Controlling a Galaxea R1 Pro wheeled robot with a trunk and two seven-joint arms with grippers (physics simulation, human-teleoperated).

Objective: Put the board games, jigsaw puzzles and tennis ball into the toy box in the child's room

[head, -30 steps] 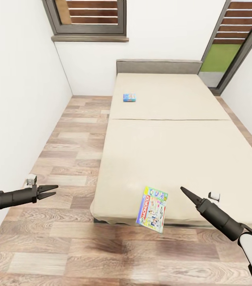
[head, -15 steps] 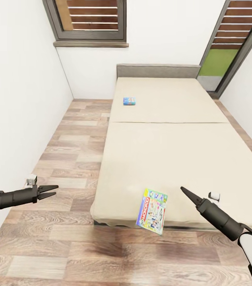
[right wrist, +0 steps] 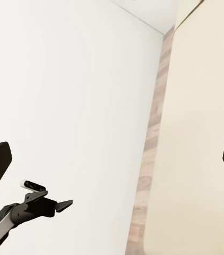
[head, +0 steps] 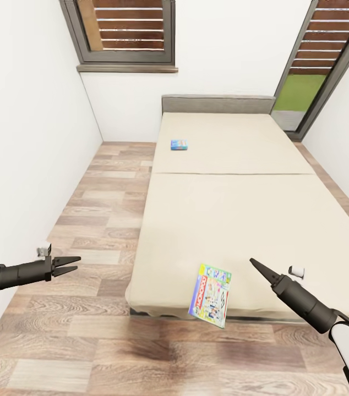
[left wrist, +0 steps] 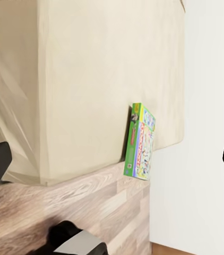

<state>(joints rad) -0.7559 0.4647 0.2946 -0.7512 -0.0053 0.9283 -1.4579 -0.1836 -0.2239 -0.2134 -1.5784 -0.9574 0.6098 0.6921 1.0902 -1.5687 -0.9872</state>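
White walls and a wood-plank floor (head: 108, 220) frame the head view, where we see the bed (head: 235, 220) running toward a dark-framed window (head: 125, 27). A large pale-green board game (head: 211, 294) overhangs the bed's near edge; a small blue board game (head: 179, 145) lies near the headboard (head: 218, 103). Our left gripper (head: 71, 264) hangs over the floor, wide open and empty; our right gripper (head: 255, 265) is also wide open, holding nothing.

From the left wrist we see the large game (left wrist: 140, 142) at the mattress edge.

From the right wrist we see the left gripper (right wrist: 63, 204) against the wall.
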